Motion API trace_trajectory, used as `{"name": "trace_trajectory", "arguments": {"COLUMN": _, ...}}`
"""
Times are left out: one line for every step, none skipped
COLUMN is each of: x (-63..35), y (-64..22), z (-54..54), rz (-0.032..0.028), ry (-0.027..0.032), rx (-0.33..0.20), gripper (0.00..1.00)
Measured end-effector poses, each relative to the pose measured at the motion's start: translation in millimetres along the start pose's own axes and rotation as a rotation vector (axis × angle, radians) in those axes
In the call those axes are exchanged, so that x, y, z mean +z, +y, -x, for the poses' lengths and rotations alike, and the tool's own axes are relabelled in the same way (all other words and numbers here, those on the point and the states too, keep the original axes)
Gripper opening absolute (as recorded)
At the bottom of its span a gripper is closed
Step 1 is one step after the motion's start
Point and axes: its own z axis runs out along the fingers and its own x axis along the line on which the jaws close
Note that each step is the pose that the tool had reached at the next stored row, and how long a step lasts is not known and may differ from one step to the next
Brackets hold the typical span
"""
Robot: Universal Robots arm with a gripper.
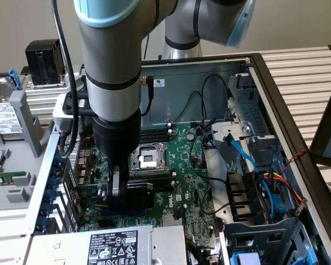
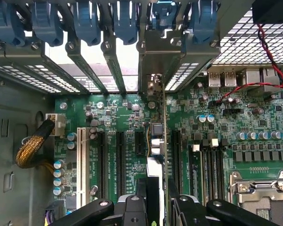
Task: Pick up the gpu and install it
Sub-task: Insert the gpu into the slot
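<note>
The gripper (image 2: 155,207), at the frame's lower centre, clamps the gpu (image 2: 154,141) edge-on over the motherboard (image 2: 122,117). The card seems light, stiff, fragile; best held by its shroud edges.

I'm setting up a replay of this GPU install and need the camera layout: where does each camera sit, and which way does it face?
Exterior view: off the arm, above the open computer case, looking down at the motherboard; the arm's grey body and gripper show.
Wrist view: on the wrist, looking along the gripper and the gpu it holds edge-on, toward the slots.
Shared: motherboard, gripper, gpu.
</note>
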Motion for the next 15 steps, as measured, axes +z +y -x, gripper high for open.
{"name": "trace_trajectory", "arguments": {"x": 0.0, "y": 0.0, "z": 0.0, "rz": -0.0001, "ry": 0.0005, "rx": 0.0, "gripper": 0.27}}
{"name": "trace_trajectory", "arguments": {"x": 0.0, "y": 0.0, "z": 0.0, "rz": -0.0001, "ry": 0.0008, "rx": 0.0, "gripper": 0.27}}
{"name": "trace_trajectory", "arguments": {"x": 0.0, "y": 0.0, "z": 0.0, "rz": -0.0001, "ry": 0.0009, "rx": 0.0, "gripper": 0.27}}
{"name": "trace_trajectory", "arguments": {"x": 0.0, "y": 0.0, "z": 0.0, "rz": -0.0003, "ry": 0.0011, "rx": 0.0, "gripper": 0.27}}
{"name": "trace_trajectory", "arguments": {"x": 0.1, "y": 0.0, "z": 0.0, "rz": -0.0007, "ry": 0.0012, "rx": 0.0, "gripper": 0.27}}
{"name": "trace_trajectory", "arguments": {"x": 0.1, "y": 0.0, "z": 0.0, "rz": -0.001, "ry": 0.0012, "rx": 0.0, "gripper": 0.27}}
{"name": "trace_trajectory", "arguments": {"x": 0.2, "y": 0.0, "z": 0.0, "rz": -0.0014, "ry": 0.0011, "rx": 0.0, "gripper": 0.27}}
{"name": "trace_trajectory", "arguments": {"x": 0.3, "y": 0.0, "z": 0.0, "rz": -0.0019, "ry": 0.0011, "rx": 0.0, "gripper": 0.27}}
{"name": "trace_trajectory", "arguments": {"x": 0.4, "y": 0.0, "z": 0.0, "rz": -0.0023, "ry": 0.001, "rx": 0.0, "gripper": 0.27}}
{"name": "trace_trajectory", "arguments": {"x": 0.5, "y": 0.0, "z": 0.0, "rz": -0.0026, "ry": 0.001, "rx": 0.0, "gripper": 0.27}}
{"name": "trace_trajectory", "arguments": {"x": 0.6, "y": -0.1, "z": 0.0, "rz": -0.0029, "ry": 0.001, "rx": 0.0, "gripper": 0.27}}
{"name": "trace_trajectory", "arguments": {"x": 0.7, "y": -0.1, "z": 0.0, "rz": -0.0031, "ry": 0.0009, "rx": 0.0, "gripper": 0.27}}
{"name": "trace_trajectory", "arguments": {"x": 0.9, "y": -0.1, "z": 0.0, "rz": -0.0032, "ry": 0.0008, "rx": 0.0, "gripper": 0.27}}
{"name": "trace_trajectory", "arguments": {"x": 1.2, "y": -0.2, "z": 0.0, "rz": -0.0035, "ry": 0.0006, "rx": 0.0, "gripper": 0.27}}
{"name": "trace_trajectory", "arguments": {"x": 1.3, "y": -0.2, "z": 0.0, "rz": -0.0033, "ry": 0.0007, "rx": 0.0, "gripper": 0.27}}
